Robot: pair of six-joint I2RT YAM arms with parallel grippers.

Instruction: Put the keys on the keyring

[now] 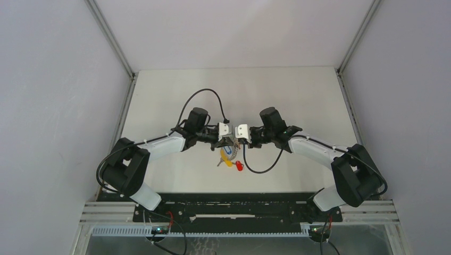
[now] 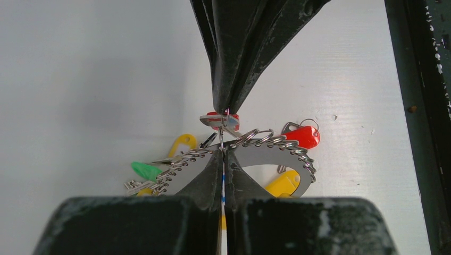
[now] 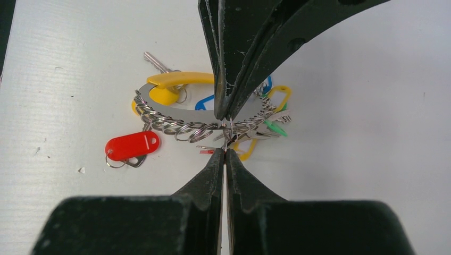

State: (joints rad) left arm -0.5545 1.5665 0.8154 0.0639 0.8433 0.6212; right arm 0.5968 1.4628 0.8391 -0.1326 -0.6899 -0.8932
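Observation:
The keyring (image 2: pixel 276 154) is a silver crescent strung with several small rings, with green (image 2: pixel 146 170), blue (image 3: pixel 205 101) and yellow tags and an orange-yellow band (image 3: pixel 181 79). My left gripper (image 2: pixel 222 151) is shut on it and holds it above the table; it also shows in the right wrist view (image 3: pixel 226 114). My right gripper (image 3: pixel 225 151) is shut on a small key with a red tag (image 2: pixel 220 119), tip to tip with the left gripper at the ring. A second red-tagged key (image 3: pixel 133 146) lies loose on the table. In the top view both grippers (image 1: pixel 234 139) meet over the bunch.
White table (image 1: pixel 298 95) walled by grey panels at left, right and back. A black cable (image 1: pixel 260 170) loops above the table by the right arm. A yellow tag (image 2: pixel 284 183) hangs under the crescent. The dark front rail (image 1: pixel 234 204) runs along the near edge.

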